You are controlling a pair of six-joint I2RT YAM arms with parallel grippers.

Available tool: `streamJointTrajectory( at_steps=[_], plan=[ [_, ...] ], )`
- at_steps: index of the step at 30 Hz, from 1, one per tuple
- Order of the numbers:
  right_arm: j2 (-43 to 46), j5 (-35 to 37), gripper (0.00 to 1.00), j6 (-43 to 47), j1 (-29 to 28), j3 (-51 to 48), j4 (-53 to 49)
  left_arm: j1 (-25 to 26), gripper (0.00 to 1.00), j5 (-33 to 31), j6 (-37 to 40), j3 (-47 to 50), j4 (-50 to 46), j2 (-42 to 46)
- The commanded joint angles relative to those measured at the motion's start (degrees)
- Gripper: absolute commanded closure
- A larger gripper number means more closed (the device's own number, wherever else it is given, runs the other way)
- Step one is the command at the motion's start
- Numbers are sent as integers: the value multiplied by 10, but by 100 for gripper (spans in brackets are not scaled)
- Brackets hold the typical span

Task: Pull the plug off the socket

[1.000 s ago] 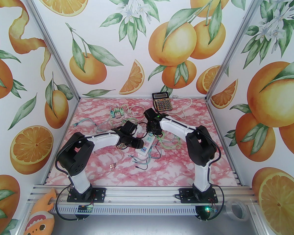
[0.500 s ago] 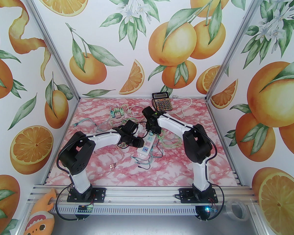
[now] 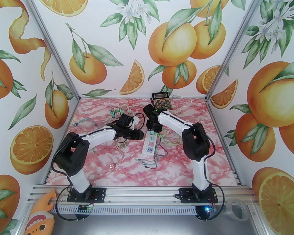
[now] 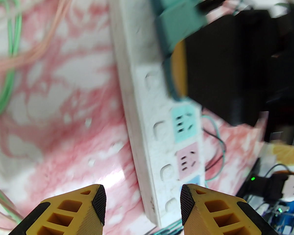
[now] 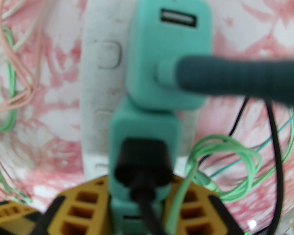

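A white power strip (image 3: 149, 147) with coloured sockets lies mid-table. In the right wrist view three teal plugs stand in its far end. My right gripper (image 5: 139, 204) is shut on the middle teal plug (image 5: 144, 136), which has a black cable stuck in it. The farthest teal plug (image 5: 169, 57) carries a dark teal connector. From above, the right gripper (image 3: 153, 128) sits over the strip's far end. My left gripper (image 4: 143, 204) is open, its yellow fingers (image 4: 98, 204) spread either side of the strip (image 4: 147, 121) without touching it. From above, the left gripper (image 3: 138, 134) is just left of the strip.
A calculator (image 3: 162, 101) stands at the back, with a white cord (image 3: 183, 110) beside it. A cluster of small plugs (image 3: 116, 112) lies back left. Loose green cables (image 3: 170, 142) and pink cables (image 4: 34, 52) trail around the strip.
The left gripper has opened and drawn back to the left. The power strip has swung from a slant to nearly straight. The right gripper has shifted slightly towards the back.
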State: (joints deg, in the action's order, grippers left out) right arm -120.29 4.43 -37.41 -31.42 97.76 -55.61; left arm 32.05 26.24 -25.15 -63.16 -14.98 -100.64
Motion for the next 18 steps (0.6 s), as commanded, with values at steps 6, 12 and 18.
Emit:
streamJointTrajectory(
  at_steps=[6, 12, 18],
  plan=[
    [-6, -21, 76, 68, 14, 31, -26, 10, 56, 65, -38, -22, 75, -61],
    [5, -32, 76, 42, 14, 7, -7, 20, 65, 98, -69, -47, 116, -123],
    [13, -34, 76, 36, 14, -5, 2, 18, 68, 103, -86, -74, 130, -159]
  ],
)
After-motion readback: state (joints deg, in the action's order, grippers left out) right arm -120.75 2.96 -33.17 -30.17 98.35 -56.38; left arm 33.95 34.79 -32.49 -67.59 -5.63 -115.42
